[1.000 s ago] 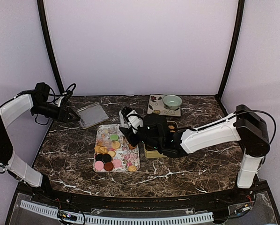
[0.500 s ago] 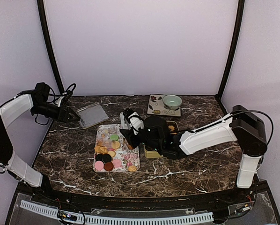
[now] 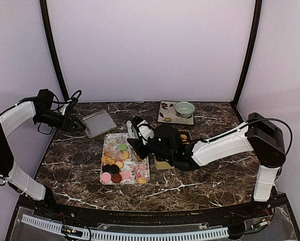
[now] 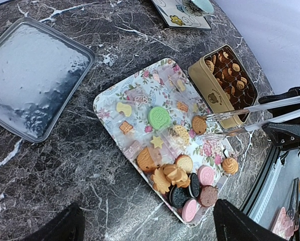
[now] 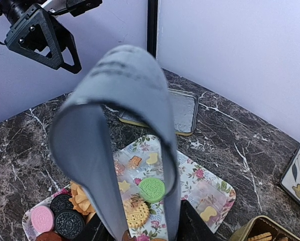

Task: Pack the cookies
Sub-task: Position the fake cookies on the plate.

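"Looking down from above, where are your tools?"

"My left tool (image 3: 80,125) hangs at the far left of the surface (image 3: 215,170), just beside the clear lid (image 3: 100,123). My right tool (image 3: 139,138) reaches over the flowery tray (image 3: 139,168). The near half of that tray carries the cookies (image 3: 115,168). The gold tin (image 3: 162,163) lies just to the right of the tray, partly under my right arm."

"And through the left wrist camera?"

"My left fingers (image 4: 64,228) stand wide apart, released, with nothing between them. Across the tray, my right tool is clenched on tongs (image 4: 255,113) made of metal. A round tan cookie (image 4: 198,124) lies on the tray right at the tongs' tips. I cannot tell whether it is pinched. More cookies fill the tin."

"What about the right wrist camera?"

"The bent grey end of the tongs fills the middle, and its two arms run down between my fingers. On the tray below I see a green cookie (image 5: 151,190), a pink cookie (image 5: 42,218) and dark cookies (image 5: 64,221)."
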Available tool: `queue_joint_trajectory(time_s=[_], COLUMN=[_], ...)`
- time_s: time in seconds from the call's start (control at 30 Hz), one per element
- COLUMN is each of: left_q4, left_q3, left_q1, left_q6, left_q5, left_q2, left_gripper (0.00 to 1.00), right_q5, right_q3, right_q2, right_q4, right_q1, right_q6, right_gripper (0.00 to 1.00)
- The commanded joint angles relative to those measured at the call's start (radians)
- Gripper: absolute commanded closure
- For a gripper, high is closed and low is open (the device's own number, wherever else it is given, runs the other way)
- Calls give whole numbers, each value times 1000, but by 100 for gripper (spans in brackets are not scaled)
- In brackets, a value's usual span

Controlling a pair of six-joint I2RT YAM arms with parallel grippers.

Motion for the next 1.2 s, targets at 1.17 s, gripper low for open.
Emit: queue_joint_trajectory(time_s=[1.17], left_q4=[-8], left_q3=[2], left_q1=[6], left_q6=[12], left_q5=[23], left_q2=[-25], left_gripper=[9], right_q5=[52], right_q3=[34], right_q2=[8], right_q4=[-28], right_q1=[58], right_q6=[41], right_gripper=[62])
